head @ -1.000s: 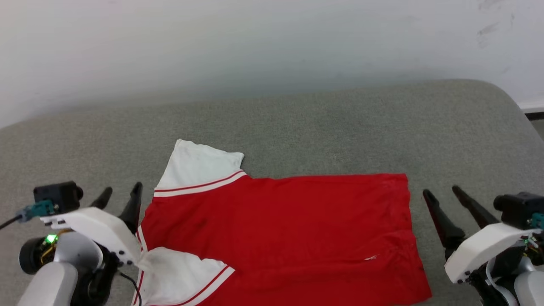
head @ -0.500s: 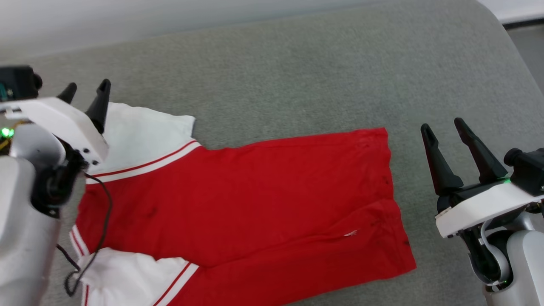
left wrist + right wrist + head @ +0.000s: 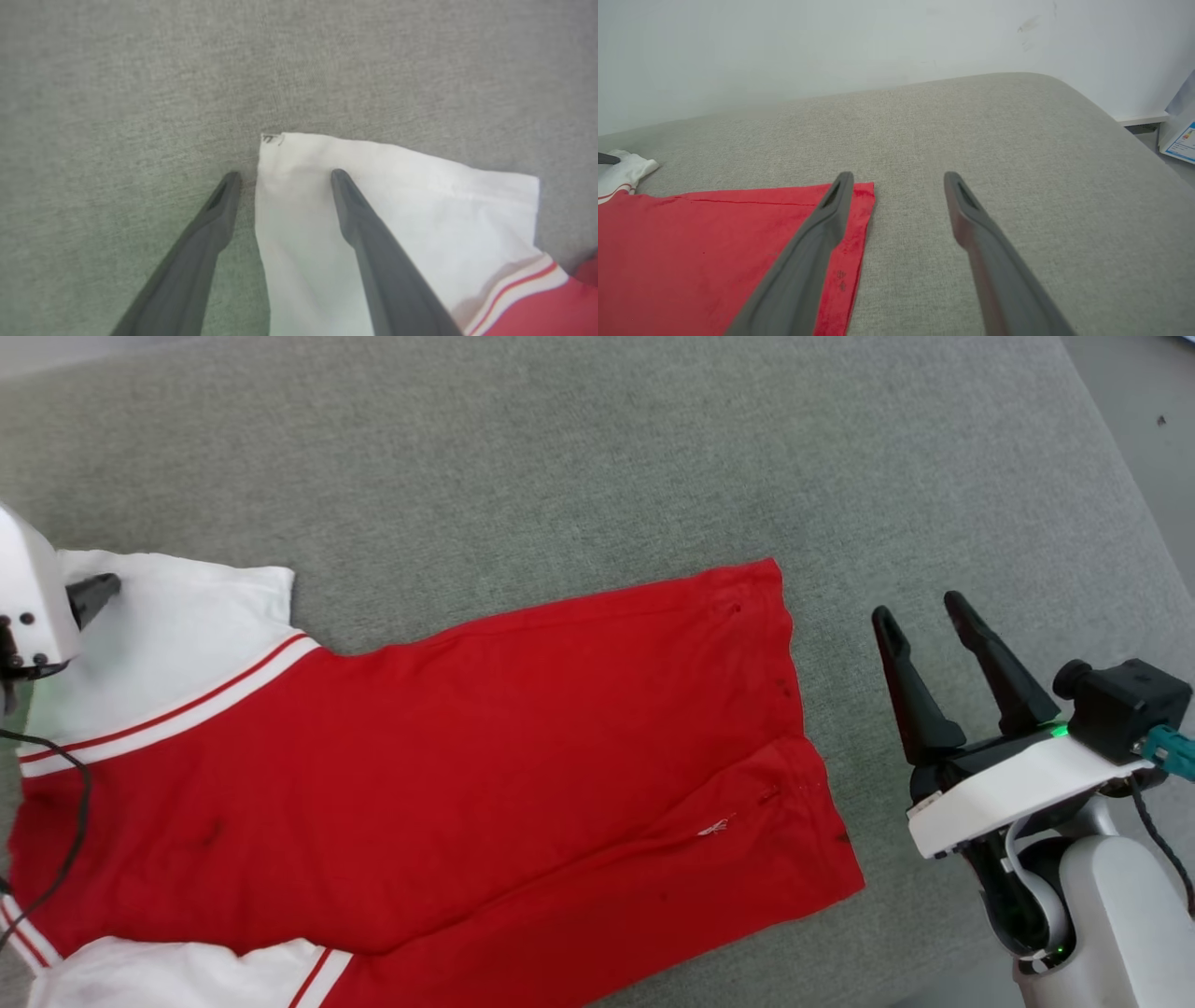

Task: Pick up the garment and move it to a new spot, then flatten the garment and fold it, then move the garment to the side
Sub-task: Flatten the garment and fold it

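Observation:
The garment (image 3: 448, 775) lies spread flat on the grey cushion, bright red with a white striped panel at the far left (image 3: 159, 635) and another at the near left (image 3: 168, 980). My left gripper (image 3: 285, 176) is open over the far corner of the far white panel (image 3: 397, 196); one finger is over the cloth, the other over the cushion. In the head view one of its fingertips (image 3: 93, 595) shows beside its white housing. My right gripper (image 3: 919, 607) is open above the cushion, just right of the garment's red end (image 3: 738, 242), with nothing between its fingers (image 3: 899, 176).
The grey cushion (image 3: 560, 457) stretches wide beyond the garment and ends in a rounded right edge (image 3: 1111, 495), with floor (image 3: 1148, 392) past it. A white wall (image 3: 831, 46) stands behind. A labelled white object (image 3: 1181, 135) sits on the floor at the far right.
The head camera has tilted down and turned. My left gripper has moved from beside the near white panel out to the far white panel's corner. The right gripper stays open beside the red end.

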Tool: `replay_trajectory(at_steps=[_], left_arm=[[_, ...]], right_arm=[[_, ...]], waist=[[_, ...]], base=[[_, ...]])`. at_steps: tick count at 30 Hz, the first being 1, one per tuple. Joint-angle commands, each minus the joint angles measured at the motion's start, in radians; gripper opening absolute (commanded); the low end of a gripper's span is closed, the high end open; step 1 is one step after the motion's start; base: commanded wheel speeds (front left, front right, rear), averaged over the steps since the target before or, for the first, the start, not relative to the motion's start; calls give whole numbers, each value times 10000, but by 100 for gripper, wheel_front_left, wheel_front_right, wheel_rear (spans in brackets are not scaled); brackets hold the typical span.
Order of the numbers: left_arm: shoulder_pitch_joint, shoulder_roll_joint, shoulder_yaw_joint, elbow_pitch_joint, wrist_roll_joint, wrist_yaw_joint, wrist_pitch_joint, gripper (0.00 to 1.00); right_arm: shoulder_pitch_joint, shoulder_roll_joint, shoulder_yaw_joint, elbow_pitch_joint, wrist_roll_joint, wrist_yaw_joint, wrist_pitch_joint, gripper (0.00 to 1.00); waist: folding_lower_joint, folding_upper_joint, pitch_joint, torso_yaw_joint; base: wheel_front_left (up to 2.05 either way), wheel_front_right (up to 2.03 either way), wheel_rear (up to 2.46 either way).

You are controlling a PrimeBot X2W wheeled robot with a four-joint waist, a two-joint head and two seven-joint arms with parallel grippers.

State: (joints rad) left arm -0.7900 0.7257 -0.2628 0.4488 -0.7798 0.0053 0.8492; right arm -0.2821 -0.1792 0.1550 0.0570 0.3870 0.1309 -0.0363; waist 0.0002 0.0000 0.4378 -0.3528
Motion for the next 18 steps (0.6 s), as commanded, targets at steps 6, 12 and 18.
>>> replay_trajectory(at_steps=[6,12,18], left_arm=[[329,-159,-102,274,-604,449,1399,75],[777,-570,-44,114,-928,718,1446,0],[444,-794,163,167,-919,733,665,0]], right_arm=[[-329,102,203,316,339,-4,-182,100],[-578,-147,252,539,1012,-4,65,100],[-1135,-934,511,952,2297,-3,1462,100]], waist=[[-2,0,515,-386],[-2,0,508,-329],[-2,0,76,144]], base=[[0,0,0],[0,0,0],[0,0,0]])
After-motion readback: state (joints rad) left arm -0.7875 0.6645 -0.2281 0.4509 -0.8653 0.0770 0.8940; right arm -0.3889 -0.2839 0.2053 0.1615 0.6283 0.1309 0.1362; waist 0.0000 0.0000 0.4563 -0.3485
